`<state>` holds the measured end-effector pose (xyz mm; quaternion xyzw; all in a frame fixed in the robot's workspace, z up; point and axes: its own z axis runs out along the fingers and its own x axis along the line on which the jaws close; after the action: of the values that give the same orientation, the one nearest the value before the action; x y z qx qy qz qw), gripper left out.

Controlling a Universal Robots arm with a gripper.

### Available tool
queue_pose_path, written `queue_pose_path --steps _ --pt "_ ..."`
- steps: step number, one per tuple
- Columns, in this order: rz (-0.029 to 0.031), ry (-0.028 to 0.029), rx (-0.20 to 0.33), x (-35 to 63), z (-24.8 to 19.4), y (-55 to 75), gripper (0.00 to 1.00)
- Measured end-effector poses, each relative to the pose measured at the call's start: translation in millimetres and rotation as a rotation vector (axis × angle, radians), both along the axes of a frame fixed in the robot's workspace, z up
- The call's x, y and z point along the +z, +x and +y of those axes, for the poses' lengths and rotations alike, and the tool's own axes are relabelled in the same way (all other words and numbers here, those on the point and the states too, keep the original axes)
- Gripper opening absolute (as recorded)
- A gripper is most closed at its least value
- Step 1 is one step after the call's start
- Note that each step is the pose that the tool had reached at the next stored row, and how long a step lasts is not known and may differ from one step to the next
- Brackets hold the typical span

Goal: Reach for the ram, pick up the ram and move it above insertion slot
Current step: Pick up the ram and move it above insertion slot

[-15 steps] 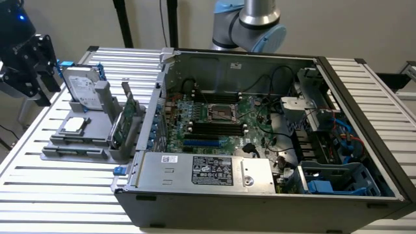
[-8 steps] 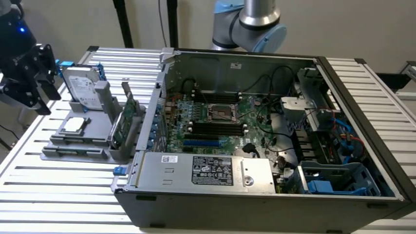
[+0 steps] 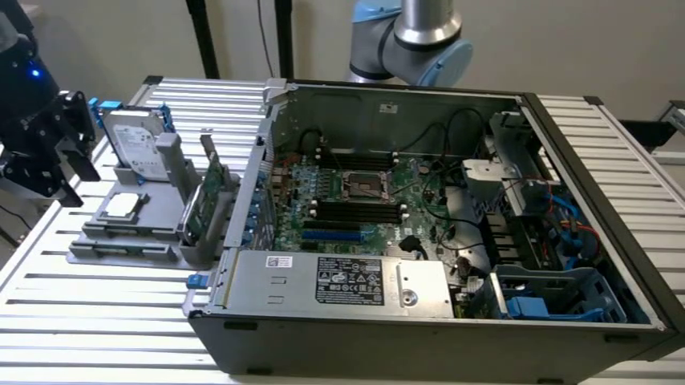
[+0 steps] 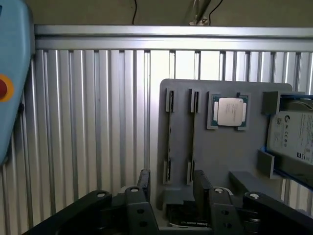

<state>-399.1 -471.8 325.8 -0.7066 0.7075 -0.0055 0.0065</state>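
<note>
The ram [image 3: 197, 215] looks to be the lower thin green board standing on edge in the grey holder [image 3: 128, 233], beside a taller green card [image 3: 220, 186] with a metal bracket. In the wrist view my gripper [image 4: 172, 185] hangs high above that holder [image 4: 220, 156], open, its black fingers [image 4: 203, 192] spread with nothing between them. Below the fingers a dark board edge [image 4: 188, 221] shows; I cannot tell which board it is. The black insertion slots [image 3: 357, 210] lie on the motherboard [image 3: 418, 180] inside the open case.
The holder also carries a hard drive [image 3: 139, 144] and a processor chip [image 4: 230, 110]. The case's walls [image 3: 262, 160] and power supply [image 3: 342, 281] surround the motherboard. Black equipment with a blue light [image 3: 38, 120] stands at the exterior view's left. A light-blue device [image 4: 12, 73] has a red button.
</note>
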Motion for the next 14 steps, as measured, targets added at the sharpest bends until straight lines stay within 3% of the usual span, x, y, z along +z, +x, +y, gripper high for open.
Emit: queue_pose_path --steps 4,14 --pt "0.0 0.0 -0.003 -7.3 -4.4 0.0 0.48" --pt "-0.0001 0.0 -0.007 -25.6 -4.8 0.1 0.48"
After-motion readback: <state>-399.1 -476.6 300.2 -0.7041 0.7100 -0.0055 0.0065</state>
